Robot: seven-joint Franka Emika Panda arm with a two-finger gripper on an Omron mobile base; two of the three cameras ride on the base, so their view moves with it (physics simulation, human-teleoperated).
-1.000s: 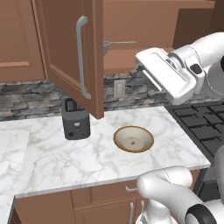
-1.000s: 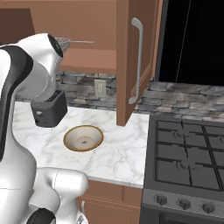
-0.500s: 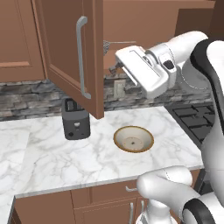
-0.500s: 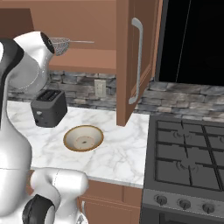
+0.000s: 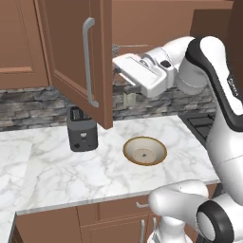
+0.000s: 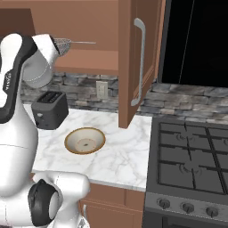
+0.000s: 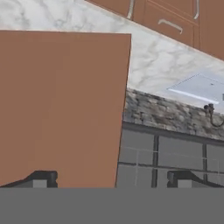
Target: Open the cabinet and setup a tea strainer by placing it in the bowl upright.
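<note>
The cabinet (image 5: 66, 42) stands with both doors swung out; the right door (image 6: 133, 53) shows its long silver handle. On the inner shelf lies the tea strainer (image 5: 116, 47), its mesh cup (image 6: 63, 44) towards the left and its thin handle pointing right. My gripper (image 5: 116, 70) hangs just under the strainer at the edge of the left door, apart from it. It is open, and in the hand view the gripper (image 7: 109, 178) has nothing between its fingertips (image 7: 43, 177). The speckled beige bowl (image 5: 144, 151) sits on the marble counter below, also seen as the bowl (image 6: 84, 140).
A dark grey toaster (image 5: 82, 129) stands by the backsplash left of the bowl. The open left door overhangs the toaster. A black stove (image 6: 191, 160) borders the counter on the right. A brown door panel (image 7: 61, 105) covers the left of the hand view.
The arm has swung left, bringing the hand from the right side in to the cabinet opening beneath the strainer. Bowl, toaster and doors stay as they were.
</note>
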